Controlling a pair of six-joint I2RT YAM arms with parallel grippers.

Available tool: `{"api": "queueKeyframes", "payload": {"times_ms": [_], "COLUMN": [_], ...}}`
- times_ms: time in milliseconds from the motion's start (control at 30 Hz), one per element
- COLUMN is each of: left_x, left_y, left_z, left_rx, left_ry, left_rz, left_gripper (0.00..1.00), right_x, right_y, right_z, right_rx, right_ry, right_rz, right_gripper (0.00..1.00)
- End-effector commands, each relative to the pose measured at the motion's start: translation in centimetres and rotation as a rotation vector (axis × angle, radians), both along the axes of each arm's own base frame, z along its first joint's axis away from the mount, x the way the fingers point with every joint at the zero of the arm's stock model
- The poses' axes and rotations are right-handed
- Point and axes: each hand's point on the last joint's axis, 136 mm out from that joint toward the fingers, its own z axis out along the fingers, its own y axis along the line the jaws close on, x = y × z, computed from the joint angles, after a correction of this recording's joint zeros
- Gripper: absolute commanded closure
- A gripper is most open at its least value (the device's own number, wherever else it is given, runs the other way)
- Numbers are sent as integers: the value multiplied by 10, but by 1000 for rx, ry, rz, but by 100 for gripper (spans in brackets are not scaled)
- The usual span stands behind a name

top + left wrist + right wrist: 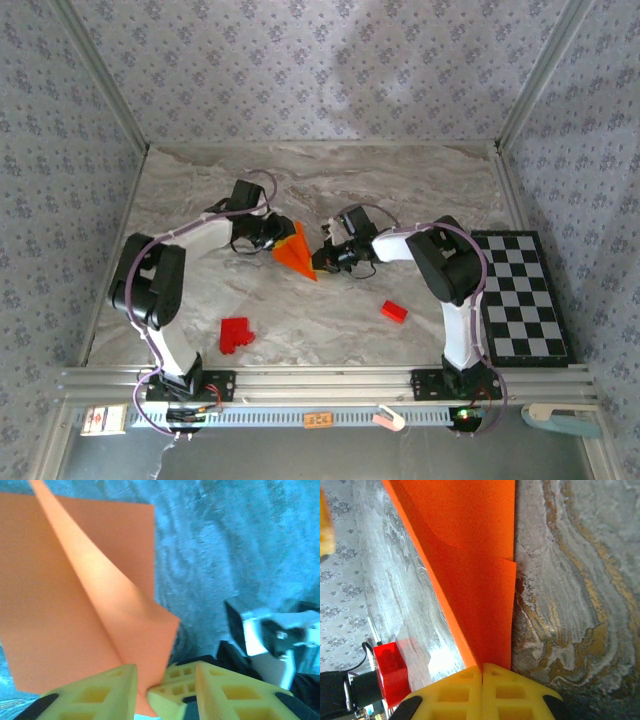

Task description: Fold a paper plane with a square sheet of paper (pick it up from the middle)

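Orange paper (297, 252), creased into a long wedge that narrows to a point, hangs between the two tools well to the left of the chequered board (520, 295), about level with that board's far end. Whether its lower edge touches the table (400, 190) I cannot tell.

On the paper's side away from the board is the left tool (273, 236). In its wrist view the yellow fingers (100, 697) stand only a little apart. The paper's lower corner runs down into the narrow gap between them, but they do not yet pinch that corner. A raised fold runs diagonally up the sheet from there.

On the side facing the board is the right tool (322, 256). Its yellow fingers (450, 695) are pressed flat together, and the narrow end of the paper is clamped in the seam between them. From there the paper widens as it runs away from the fingers.

A small red block (393, 311) lies on the table left of the board's near half, apart from it and between board and paper. A larger red block cluster (235, 333) lies much farther left of the board, beyond the paper.
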Motion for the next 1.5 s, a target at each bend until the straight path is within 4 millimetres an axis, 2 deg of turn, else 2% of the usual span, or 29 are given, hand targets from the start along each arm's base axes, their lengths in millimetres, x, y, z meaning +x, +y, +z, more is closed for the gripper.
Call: {"api": "queueKeyframes", "payload": {"times_ms": [0,167,400,700,1100,1467], "left_x": [-1,-7,-13,-14,-11,-9], "left_y": [-16,-20,-22,-28,-24,-22], "left_z": [13,6,-11,-28,-47,-56], "left_rx": [-120,-176,-203,-206,-152,-129], "left_ry": [-90,-127,-121,-95,-55,-26], "left_rz": [-68,-93,-105,-120,-102,-77], "left_gripper": [69,78,83,85,85,86], "right_x": [-7,-7,-8,-9,-10,-13], "right_y": [-16,-16,-17,-18,-22,-26], "right_z": [-37,-38,-41,-44,-48,-53], "right_rx": [-107,-113,-129,-144,-177,-212], "right_ry": [96,105,117,129,139,158], "right_rz": [-45,-48,-47,-48,-52,-59], "right_gripper": [95,94,95,95,93,91]}}
